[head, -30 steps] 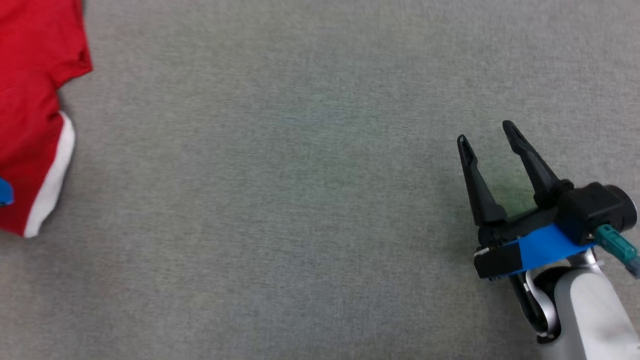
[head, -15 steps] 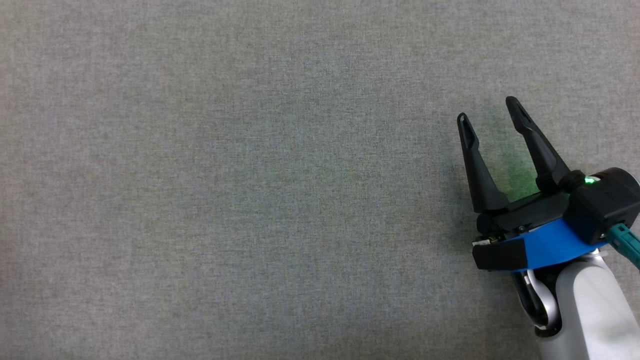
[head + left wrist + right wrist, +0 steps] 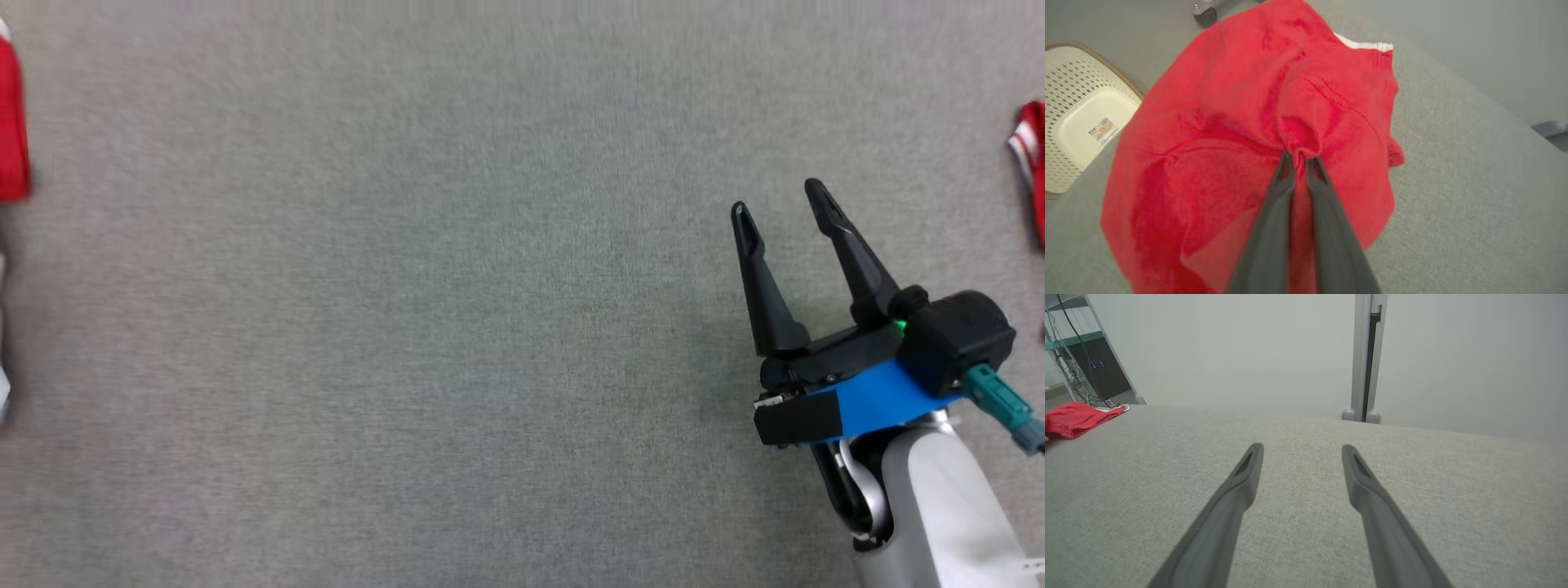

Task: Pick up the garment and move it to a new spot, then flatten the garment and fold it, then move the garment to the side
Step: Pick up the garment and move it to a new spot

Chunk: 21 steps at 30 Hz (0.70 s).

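The garment [image 3: 1229,102] is red with a white edge and lies bunched on the grey table. My left gripper [image 3: 1300,157] is shut on a pinched fold near its middle. In the head view a sliver of the garment [image 3: 12,131] shows at the left edge. My right gripper [image 3: 775,200] hovers open over bare table at the right, with nothing between its fingers. In the right wrist view the right gripper [image 3: 1302,448] points across the table, and the garment [image 3: 1073,416] lies far off at the left.
A white perforated basket [image 3: 1077,118] stands on the floor beside the table's edge. A red and white striped bit of cloth [image 3: 1030,155] shows at the head view's right edge. A shelf with cables [image 3: 1098,371] and a grey post [image 3: 1365,355] stand beyond the table.
The head camera has swung, so the garment left its left edge and came back as a sliver. My left gripper has closed. The right gripper stays open in much the same pose.
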Available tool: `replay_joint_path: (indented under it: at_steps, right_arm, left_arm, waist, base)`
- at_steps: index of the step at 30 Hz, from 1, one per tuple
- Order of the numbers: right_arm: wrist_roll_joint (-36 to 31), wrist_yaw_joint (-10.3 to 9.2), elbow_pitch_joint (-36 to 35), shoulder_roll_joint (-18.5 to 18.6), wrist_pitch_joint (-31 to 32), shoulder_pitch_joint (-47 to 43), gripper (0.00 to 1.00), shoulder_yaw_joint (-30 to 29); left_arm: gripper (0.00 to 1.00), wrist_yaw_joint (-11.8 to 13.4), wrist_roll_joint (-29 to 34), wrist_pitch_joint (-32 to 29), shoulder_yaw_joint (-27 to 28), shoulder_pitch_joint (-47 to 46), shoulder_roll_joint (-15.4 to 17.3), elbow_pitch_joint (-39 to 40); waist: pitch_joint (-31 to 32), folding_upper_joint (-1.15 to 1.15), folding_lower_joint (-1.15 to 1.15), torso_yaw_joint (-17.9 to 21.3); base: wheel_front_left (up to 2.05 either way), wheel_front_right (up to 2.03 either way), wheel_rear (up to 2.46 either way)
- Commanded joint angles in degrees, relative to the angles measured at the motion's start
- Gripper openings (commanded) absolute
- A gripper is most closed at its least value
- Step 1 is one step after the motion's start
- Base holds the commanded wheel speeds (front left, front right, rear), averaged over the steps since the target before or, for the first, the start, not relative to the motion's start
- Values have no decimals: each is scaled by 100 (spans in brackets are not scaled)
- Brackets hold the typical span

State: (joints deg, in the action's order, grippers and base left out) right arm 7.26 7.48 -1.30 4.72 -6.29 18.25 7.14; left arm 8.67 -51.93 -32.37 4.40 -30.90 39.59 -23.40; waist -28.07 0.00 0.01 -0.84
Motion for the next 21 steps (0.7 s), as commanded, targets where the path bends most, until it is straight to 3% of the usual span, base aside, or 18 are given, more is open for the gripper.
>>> replay_joint_path:
  at_steps: [1, 6, 11, 18, 21]
  right_arm:
    - [62, 3, 89, -31, -49, -58, 100, 14]
    - [158, 3, 345, -74, -161, -213, 100, 21]
    - [268, 3, 525, -125, -234, -373, 100, 42]
    - [356, 3, 534, -159, -220, -524, 100, 28]
    - [361, 3, 504, -171, -186, -593, 100, 21]
  left_arm:
    - [0, -100, 44, 48, -54, -151, 73, 92]
    - [0, -441, 238, 45, -291, -450, 285, 530]
    - [0, -610, 320, -166, -654, -872, 213, 1227]
    - [0, -576, 330, -561, -1227, -1317, -172, 2301]
    - [0, -616, 294, -777, -1629, -1462, -491, 2705]
  waist:
    - [337, 0, -1, 122]
    - [1017, 0, -1, 122]
    - [1558, 0, -1, 186]
    - [1875, 0, -1, 415]
    - [1918, 0, -1, 590]
  base:
    - [0, 0, 0]
    - [0, 0, 0]
    - [0, 0, 0]
    - [0, 0, 0]
    - [0, 0, 0]
